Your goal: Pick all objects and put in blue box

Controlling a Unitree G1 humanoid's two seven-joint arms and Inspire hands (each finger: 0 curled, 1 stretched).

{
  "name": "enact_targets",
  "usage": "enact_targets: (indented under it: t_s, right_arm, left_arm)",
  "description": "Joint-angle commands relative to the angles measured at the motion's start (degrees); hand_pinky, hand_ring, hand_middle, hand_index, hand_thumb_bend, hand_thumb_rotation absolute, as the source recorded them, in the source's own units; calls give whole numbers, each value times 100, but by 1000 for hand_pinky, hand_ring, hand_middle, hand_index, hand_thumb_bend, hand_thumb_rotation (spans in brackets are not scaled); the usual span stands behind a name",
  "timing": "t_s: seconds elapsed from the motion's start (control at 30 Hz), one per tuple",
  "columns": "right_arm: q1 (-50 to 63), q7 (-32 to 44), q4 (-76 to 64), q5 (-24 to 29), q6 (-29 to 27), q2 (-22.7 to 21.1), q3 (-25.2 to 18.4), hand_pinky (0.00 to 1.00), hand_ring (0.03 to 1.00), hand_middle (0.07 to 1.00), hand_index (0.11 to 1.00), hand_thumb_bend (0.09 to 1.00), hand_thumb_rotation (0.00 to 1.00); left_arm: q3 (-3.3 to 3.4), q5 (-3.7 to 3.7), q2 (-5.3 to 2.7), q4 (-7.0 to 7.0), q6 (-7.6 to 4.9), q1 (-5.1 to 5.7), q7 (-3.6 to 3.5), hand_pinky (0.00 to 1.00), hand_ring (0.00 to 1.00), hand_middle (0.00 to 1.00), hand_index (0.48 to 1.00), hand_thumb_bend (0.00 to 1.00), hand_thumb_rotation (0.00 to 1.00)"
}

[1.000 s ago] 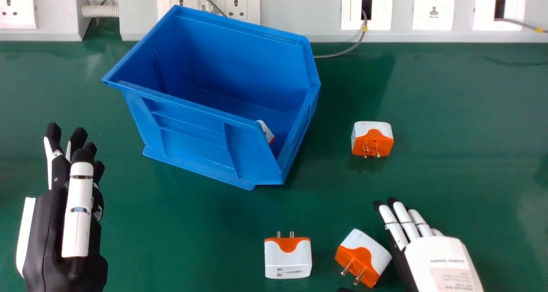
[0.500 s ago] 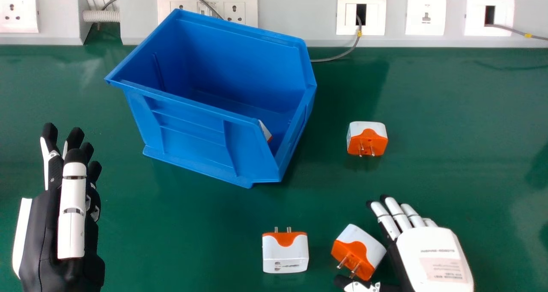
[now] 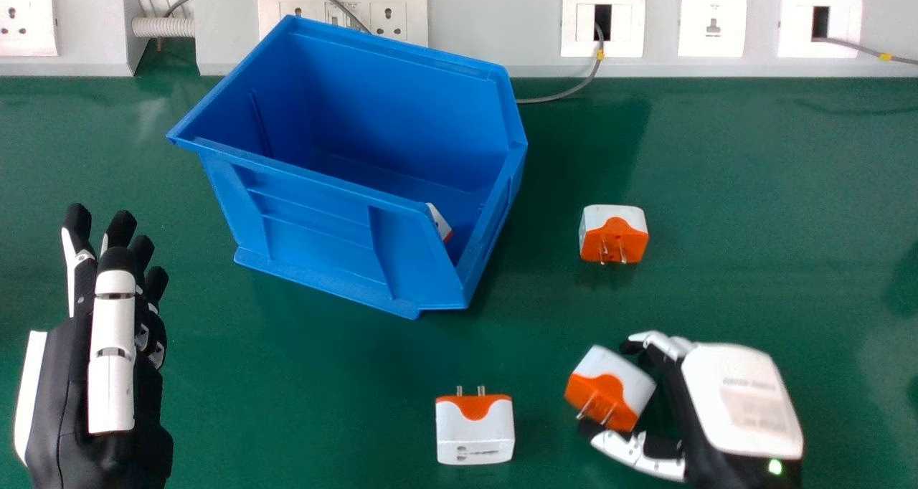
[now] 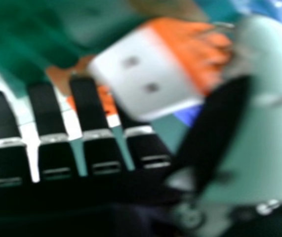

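Pinching a white and orange plug [image 3: 611, 388] between the curled fingers and thumb of the right hand [image 3: 717, 381], at the lower right of the head view. Bearing small print and a pale label [image 3: 753, 408] on the back of that hand. Aimed with both prongs toward the lower left of the head view, and slanting along its length from white end to orange. Turned, in the right hand view, to show a white face with two dark slots. Farther left on the green table [image 3: 774, 152], a second plug [image 3: 475, 431], with prongs away from the robot. Beyond the grip, right of the blue box [image 3: 315, 224], a third plug [image 3: 613, 234], with prongs toward the robot. Inside the box, by its near right corner, a partly hidden plug [image 3: 438, 224]. Over at the left, straight-fingered, the left hand [image 3: 115, 360].
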Motion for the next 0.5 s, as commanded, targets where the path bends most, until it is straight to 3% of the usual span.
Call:
enact_targets:
  t_s: [0.0,0.1,0.23,0.37,0.47]
  right_arm:
    - [264,307,45,79,36,60,116,209,263,313,539,501,266]
    - [282,426,-99,114,166,51,125,154,205,256,514,496,222]
    - [318,613,-284,131,300,3,130,122,170,223,498,493,193]
    - [332,699,-386,160,388,-1,101,106,154,209,487,491,176]
    - [338,705,-440,192,374,-9,76,97,145,202,481,489,165]
  left_arm:
    - [28,68,74,-156,-41,-17,13,1000,1000,1000,971,208,860]
    - [29,50,51,-180,0,-19,37,1000,1000,1000,973,207,860]
    - [36,71,81,-139,-36,-25,7,1000,1000,1000,970,210,859]
    - [32,22,68,-150,-10,-34,5,1000,1000,1000,969,214,858]
    - [19,71,60,-156,-11,-41,32,1000,1000,1000,970,214,855]
